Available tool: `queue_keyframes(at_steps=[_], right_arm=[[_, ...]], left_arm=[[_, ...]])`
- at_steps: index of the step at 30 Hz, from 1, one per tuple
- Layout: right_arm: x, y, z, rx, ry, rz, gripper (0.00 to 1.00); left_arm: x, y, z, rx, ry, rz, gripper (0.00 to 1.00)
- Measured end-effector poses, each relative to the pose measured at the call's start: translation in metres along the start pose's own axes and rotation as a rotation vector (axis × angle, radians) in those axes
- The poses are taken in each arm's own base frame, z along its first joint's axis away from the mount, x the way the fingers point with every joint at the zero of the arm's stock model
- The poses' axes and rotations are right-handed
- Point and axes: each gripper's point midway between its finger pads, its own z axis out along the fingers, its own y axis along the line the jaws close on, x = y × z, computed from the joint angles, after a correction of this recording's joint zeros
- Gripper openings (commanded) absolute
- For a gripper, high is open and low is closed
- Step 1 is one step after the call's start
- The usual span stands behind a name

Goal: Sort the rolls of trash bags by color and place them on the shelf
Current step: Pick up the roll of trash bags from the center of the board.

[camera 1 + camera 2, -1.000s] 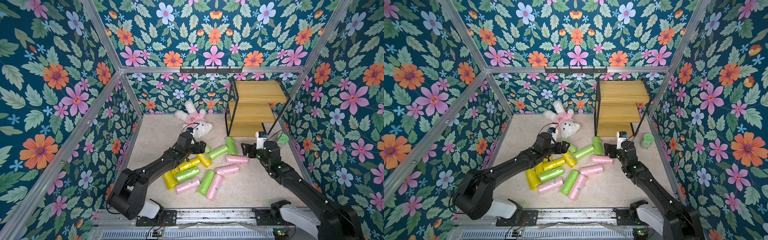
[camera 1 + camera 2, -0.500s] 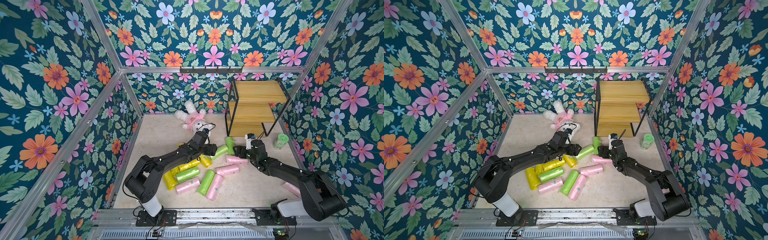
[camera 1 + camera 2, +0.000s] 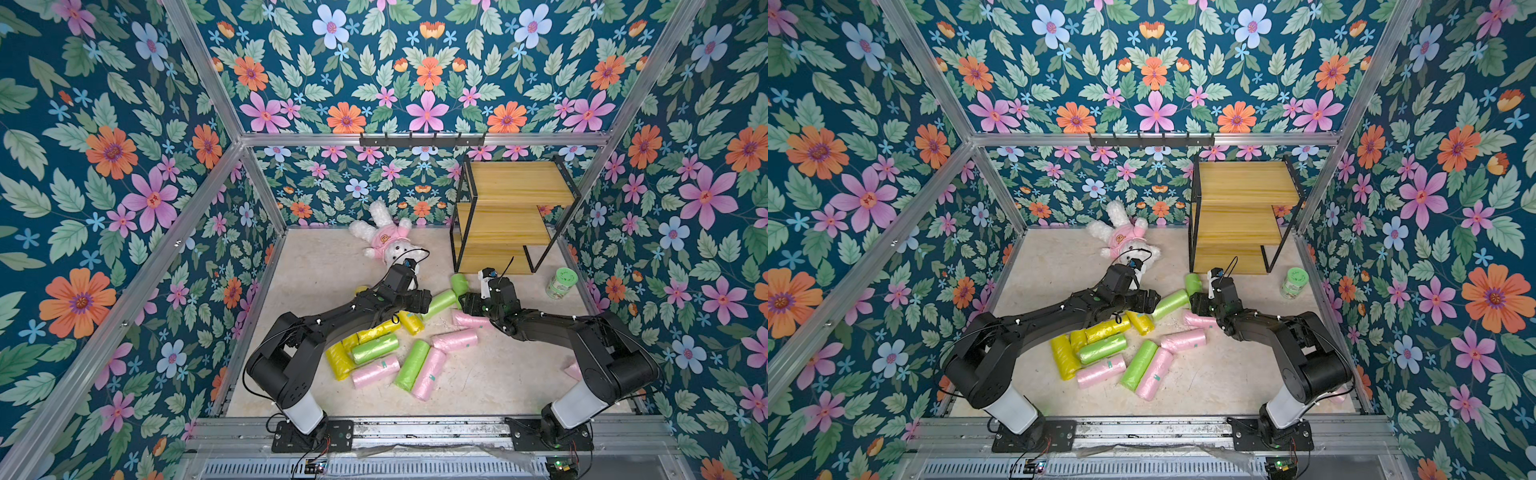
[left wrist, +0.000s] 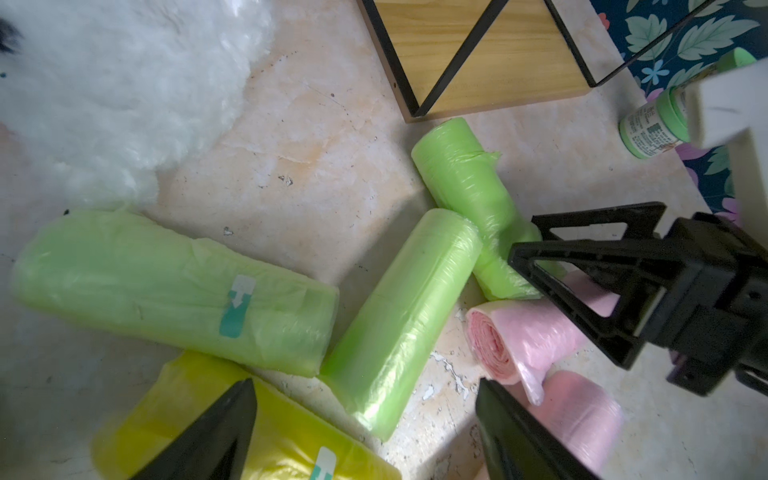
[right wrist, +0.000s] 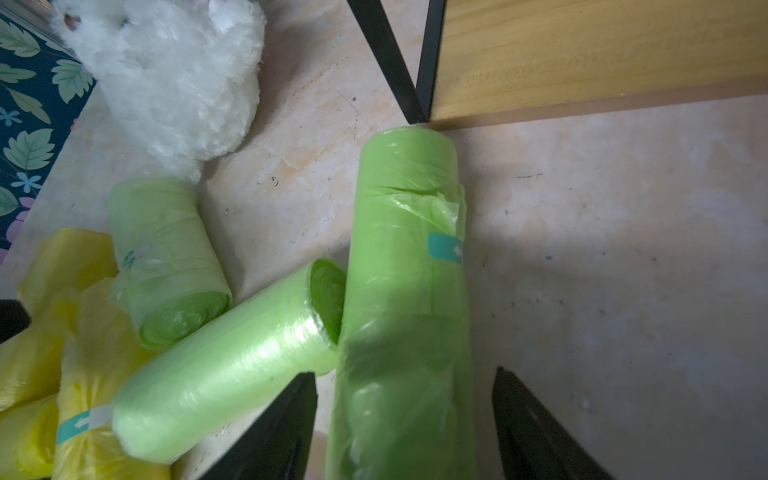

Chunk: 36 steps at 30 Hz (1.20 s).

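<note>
In both top views your rolls (image 3: 376, 348) lie loose on the counter (image 3: 324, 266). Green, pink and yellow are mixed in a heap from the middle toward the near edge. The shelf (image 3: 515, 187) stands at the far right, by the wall. Your left hand (image 3: 428, 301) sits low at the far edge of the heap, pointing right. Your right hand (image 3: 462, 300) faces it from the right, at the near end of one green roll (image 3: 459, 282). That roll lies just in front of the shelf's left foot. A rabbit (image 3: 386, 243) lies far back, left of the shelf, and a jar (image 3: 562, 282) stands near the right wall.

In the left wrist view, your left hand (image 4: 365, 386) is spread wide and holds nothing. A yellow roll (image 4: 291, 440) and the end of a green one lie under the gap. Opposite, the right hand (image 4: 523, 237) has a finger on either side of the green roll (image 4: 465, 183).

In the right wrist view, your right hand (image 5: 403, 374) straddles the green roll (image 5: 407, 249). Each finger stands a sliver clear of the plastic, so the hand is partly open and you have no grip yet. The roll's far end sits at the corner of the shelf (image 5: 582, 54).
</note>
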Motion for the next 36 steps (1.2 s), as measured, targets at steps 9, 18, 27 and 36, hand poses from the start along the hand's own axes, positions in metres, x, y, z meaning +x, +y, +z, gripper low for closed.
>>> queue_keyframes(at_steps=[9, 18, 27, 36], right_arm=[[0.012, -0.011, 0.016, 0.050, 0.047, 0.006, 0.68], [0.005, -0.011, 0.023, 0.058, 0.040, -0.041, 0.74], [0.002, -0.009, 0.030, 0.054, 0.053, -0.144, 0.72], [0.003, -0.004, 0.019, 0.025, 0.042, -0.215, 0.48]], left_arm=[[0.006, 0.002, 0.001, -0.003, 0.008, 0.002, 0.88], [0.004, 0.002, -0.001, 0.002, -0.004, 0.003, 0.88], [0.006, 0.002, -0.001, 0.002, -0.004, 0.003, 0.88], [0.007, 0.003, -0.001, 0.001, -0.005, 0.003, 0.88]])
